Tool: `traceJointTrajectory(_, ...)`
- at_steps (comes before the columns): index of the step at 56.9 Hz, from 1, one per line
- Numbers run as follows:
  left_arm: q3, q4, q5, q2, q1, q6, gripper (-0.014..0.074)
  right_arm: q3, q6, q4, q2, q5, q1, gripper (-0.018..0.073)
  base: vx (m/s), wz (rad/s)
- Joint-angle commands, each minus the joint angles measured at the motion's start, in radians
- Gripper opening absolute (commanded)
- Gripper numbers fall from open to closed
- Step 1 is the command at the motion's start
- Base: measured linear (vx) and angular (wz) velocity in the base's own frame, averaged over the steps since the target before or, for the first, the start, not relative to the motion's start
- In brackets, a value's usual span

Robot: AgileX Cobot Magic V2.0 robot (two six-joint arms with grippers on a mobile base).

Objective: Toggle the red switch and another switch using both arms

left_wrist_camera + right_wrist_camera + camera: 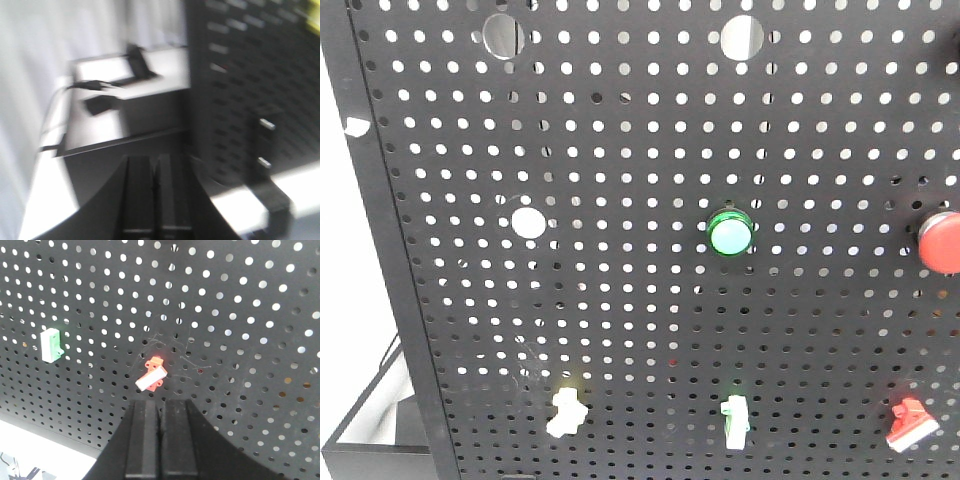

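On the black pegboard (650, 320) the red switch (908, 423) sits at the bottom right, and the pale cream switch (566, 411) at the bottom left. In the right wrist view the red switch (152, 376), with its whitish bar end, lies just above my right gripper (161, 402), which is shut with nothing in it and a short way off the lever. My left gripper (155, 160) is shut too, its view blurred, beside the pegboard's edge (240, 100). Neither cream switch nor red switch shows in the left wrist view. No gripper appears in the front view.
A white-green toggle (736, 419) sits between the two switches, also seen as the white-green toggle (51, 344) left of my right gripper. A round green button (730, 235) and a round red push button (940, 242) are higher up. A table with cables (95, 85) lies left of the board.
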Motion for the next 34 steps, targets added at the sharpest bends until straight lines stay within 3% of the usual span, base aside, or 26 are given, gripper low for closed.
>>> traceJointTrajectory(1,0.048,0.087,-0.156,-0.058,0.057,-0.154,0.0003,-0.03,-0.002,-0.001,0.014,-0.081,-0.005,-0.0006,0.0,0.0)
traceJointTrajectory(3,0.079,0.092,-0.165,-0.107,0.083,-0.173,0.0003,-0.03,-0.002,-0.001,0.014,-0.081,-0.005,-0.0006,0.0,0.0)
traceJointTrajectory(6,0.072,0.1,-0.051,-0.173,0.117,-0.168,0.0003,-0.03,-0.002,-0.001,0.014,-0.081,-0.005,-0.0006,0.0,0.0)
traceJointTrajectory(15,0.073,0.106,0.129,-0.368,0.218,-0.156,0.0003,-0.03,-0.002,-0.001,0.013,-0.081,-0.004,-0.0006,0.0,0.0)
traceJointTrajectory(20,0.073,0.136,0.223,-0.465,0.253,-0.193,0.0003,-0.03,-0.002,-0.001,0.013,-0.081,-0.004,-0.0006,0.0,0.0)
traceJointTrajectory(29,0.073,0.324,0.308,-0.468,0.259,-0.427,0.0003,-0.03,-0.002,-0.001,0.013,-0.079,-0.004,-0.0006,0.0,0.0)
traceJointTrajectory(34,0.073,0.382,0.344,-0.468,0.259,-0.53,0.0003,-0.03,-0.002,0.0,0.014,-0.079,-0.005,-0.0006,0.0,-0.01)
